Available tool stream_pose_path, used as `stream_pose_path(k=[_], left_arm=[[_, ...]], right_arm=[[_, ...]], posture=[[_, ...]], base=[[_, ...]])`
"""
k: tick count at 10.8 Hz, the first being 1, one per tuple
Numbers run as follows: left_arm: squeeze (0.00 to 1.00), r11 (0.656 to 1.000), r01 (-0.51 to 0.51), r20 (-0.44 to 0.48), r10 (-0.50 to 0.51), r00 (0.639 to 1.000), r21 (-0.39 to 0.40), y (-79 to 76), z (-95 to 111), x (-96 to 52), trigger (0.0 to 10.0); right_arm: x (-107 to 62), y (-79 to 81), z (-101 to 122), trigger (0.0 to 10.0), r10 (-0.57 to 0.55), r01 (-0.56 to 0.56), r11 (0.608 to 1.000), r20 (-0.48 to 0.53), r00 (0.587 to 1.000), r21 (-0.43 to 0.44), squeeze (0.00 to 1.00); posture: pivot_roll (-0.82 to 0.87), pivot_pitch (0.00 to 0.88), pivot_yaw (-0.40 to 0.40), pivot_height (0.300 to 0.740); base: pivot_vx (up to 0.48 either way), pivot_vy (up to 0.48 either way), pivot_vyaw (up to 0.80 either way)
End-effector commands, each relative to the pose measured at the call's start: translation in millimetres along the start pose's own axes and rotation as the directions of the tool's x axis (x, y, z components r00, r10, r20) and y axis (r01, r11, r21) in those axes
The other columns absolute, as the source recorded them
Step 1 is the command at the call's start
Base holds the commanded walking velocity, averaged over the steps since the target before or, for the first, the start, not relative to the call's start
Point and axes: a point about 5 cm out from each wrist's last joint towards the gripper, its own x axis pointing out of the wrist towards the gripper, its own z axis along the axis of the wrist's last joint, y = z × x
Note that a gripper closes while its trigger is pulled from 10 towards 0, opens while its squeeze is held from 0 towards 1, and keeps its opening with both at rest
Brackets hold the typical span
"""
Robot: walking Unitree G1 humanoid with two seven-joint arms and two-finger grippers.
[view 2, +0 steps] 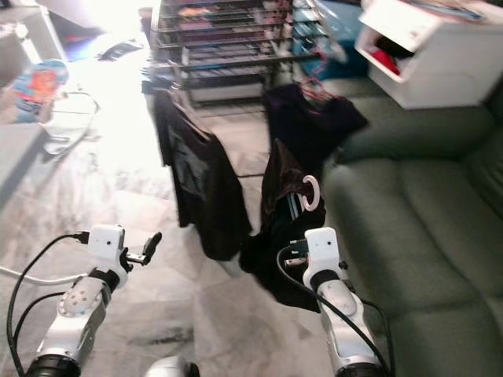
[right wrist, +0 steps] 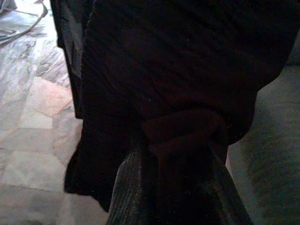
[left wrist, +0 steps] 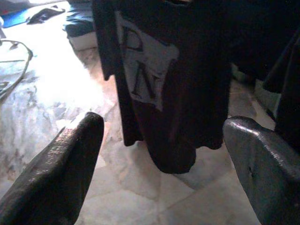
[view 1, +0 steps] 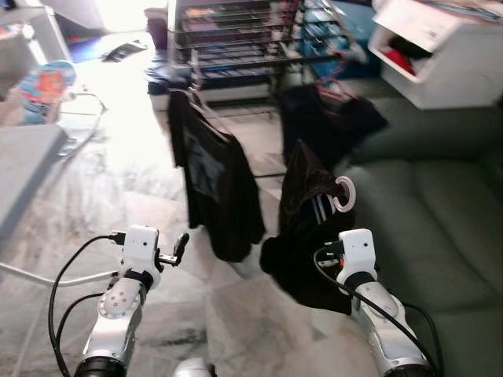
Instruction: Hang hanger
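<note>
Right gripper (view 1: 326,253) clamped on dark garment (view 1: 302,236), white hanger (view 1: 344,194) hook poking up free for rail. Held beside sofa (view 1: 424,228), near rack (view 1: 236,47). Left gripper (left wrist: 164,154) spread wide, empty, facing hung shirt (view 1: 216,184); likely ready to steady.

Green sofa (view 1: 440,204), white cabinet (view 1: 440,55), black printed T-shirt (view 1: 216,181) above marble floor (view 1: 141,196)
</note>
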Motion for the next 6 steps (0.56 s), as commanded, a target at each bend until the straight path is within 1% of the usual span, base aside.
stream_pose_path(k=[1, 3, 5, 6], left_arm=[[0.00, 1.000, -0.014, 0.028, 0.014, 0.999, -0.001, 5.2, 6.9, 1.2, 10.0], [0.00, 1.000, -0.006, 0.036, 0.006, 0.999, -0.001, 3.4, 9.0, 2.8, 10.0], [0.00, 1.000, 0.015, 0.037, -0.015, 0.999, 0.001, 2.4, 9.9, 4.7, 10.0], [0.00, 1.000, 0.022, 0.034, -0.023, 0.999, 0.022, 2.3, 10.1, 5.4, 10.0]], right_arm=[[4.4, 3.2, 7.7, 10.0, 0.014, -0.014, 1.000, 0.032, 0.999, -0.005, 0.00], [6.8, 0.2, 11.2, 10.0, 0.003, -0.003, 1.000, 0.041, 0.999, -0.008, 0.00], [7.8, -3.4, 12.5, 10.0, -0.016, 0.017, 1.000, 0.044, 0.999, -0.017, 0.00], [7.8, -4.4, 12.6, 10.0, -0.023, 0.024, 1.000, 0.046, 0.999, -0.019, 0.00]], posture=[[-0.09, 0.000, 0.018, 0.740], [-0.09, 0.000, 0.019, 0.740], [-0.09, 0.000, 0.021, 0.740], [-0.09, 0.000, 0.022, 0.740]], base=[[0.337, 0.341, 0.00], [0.339, 0.339, 0.00], [0.435, 0.000, 0.00], [0.439, 0.000, 0.00]])
